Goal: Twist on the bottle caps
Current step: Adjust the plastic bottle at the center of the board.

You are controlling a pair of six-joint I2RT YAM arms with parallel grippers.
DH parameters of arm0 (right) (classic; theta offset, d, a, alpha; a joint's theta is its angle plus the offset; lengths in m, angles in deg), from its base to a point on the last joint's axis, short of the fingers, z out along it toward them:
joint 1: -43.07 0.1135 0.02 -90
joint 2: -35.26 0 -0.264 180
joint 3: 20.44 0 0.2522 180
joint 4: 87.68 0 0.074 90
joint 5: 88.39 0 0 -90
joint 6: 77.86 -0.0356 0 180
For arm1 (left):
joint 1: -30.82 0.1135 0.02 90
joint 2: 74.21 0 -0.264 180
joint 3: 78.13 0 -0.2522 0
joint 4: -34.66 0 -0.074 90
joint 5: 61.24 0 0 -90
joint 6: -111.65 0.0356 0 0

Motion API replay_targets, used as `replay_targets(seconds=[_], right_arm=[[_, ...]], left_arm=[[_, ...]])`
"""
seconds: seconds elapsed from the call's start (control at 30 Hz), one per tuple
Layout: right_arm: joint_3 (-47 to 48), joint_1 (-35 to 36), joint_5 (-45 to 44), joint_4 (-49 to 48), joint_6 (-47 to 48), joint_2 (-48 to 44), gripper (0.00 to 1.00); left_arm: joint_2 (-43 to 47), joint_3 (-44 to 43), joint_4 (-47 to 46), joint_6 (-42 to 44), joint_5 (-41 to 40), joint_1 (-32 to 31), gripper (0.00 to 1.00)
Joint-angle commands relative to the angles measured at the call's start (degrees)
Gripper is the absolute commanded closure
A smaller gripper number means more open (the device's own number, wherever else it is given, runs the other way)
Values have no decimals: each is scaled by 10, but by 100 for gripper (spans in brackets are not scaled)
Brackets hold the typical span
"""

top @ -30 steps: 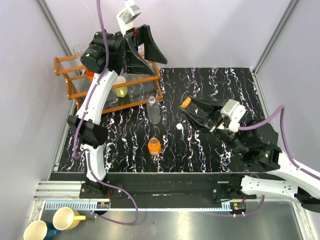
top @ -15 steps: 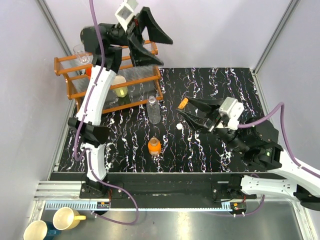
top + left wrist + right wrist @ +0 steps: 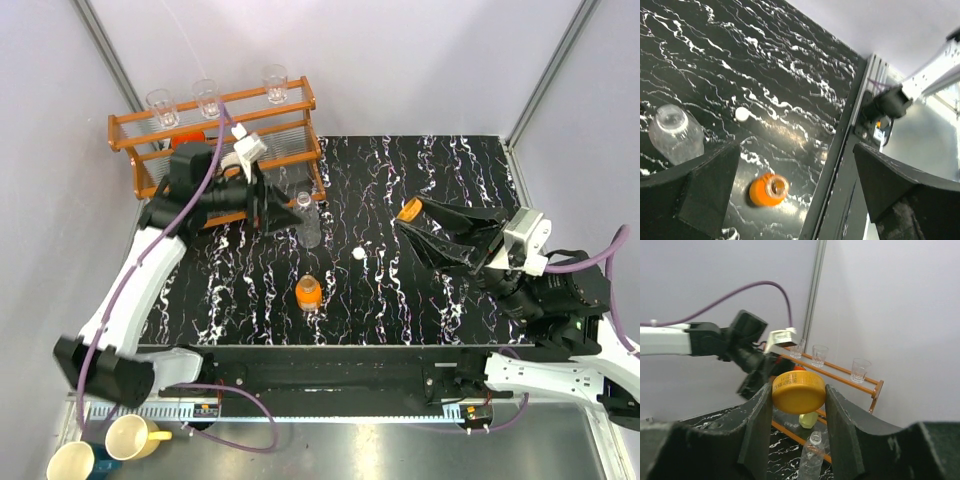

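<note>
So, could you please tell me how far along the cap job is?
Nothing is finished: the orange bottle and the clear water bottle both stand open-mouthed. In hand: the right gripper pinches the orange cap, off to the right of both bottles. Left to do: screw it on, then fetch the white-topped cap lying on the table; the left gripper is open and empty.

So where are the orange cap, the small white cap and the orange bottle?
orange cap [image 3: 798,391], right wrist view, on its side wall
white cap [image 3: 742,114], left wrist view, on its top
orange bottle [image 3: 309,291], top view, on its top
</note>
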Motion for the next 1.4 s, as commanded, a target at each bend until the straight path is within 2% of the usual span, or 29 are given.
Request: replay_targets(seconds=[0.0,0.13,0.27,0.37,0.47,0.73,1.17,1.37], right_arm=[[-1,6,-2,11,-12,-1,63],[5,5,6,32,-20,-7,63],[-2,5,-3,39,-20,-15,63],[-10,5,-12,41,-14,-13,63],[-8,5,-18,41,-9,-10,63],[8,5,-20,53,-10,-2,63],[1,5,-29,59,-20,-11,63],[-3,5,-34,61,-25,-16,63]], left_arm=[[114,81,80,135,-47,-14,1],[166,169,98,173,-97,-52,1],[177,264,63,188,-163,-87,3],[159,283,46,219,-253,-116,5],[127,283,19,232,-304,-153,6],[80,290,-47,205,-294,-175,9],[57,297,-26,231,-259,-214,9],[50,319,-40,233,-276,-220,10]])
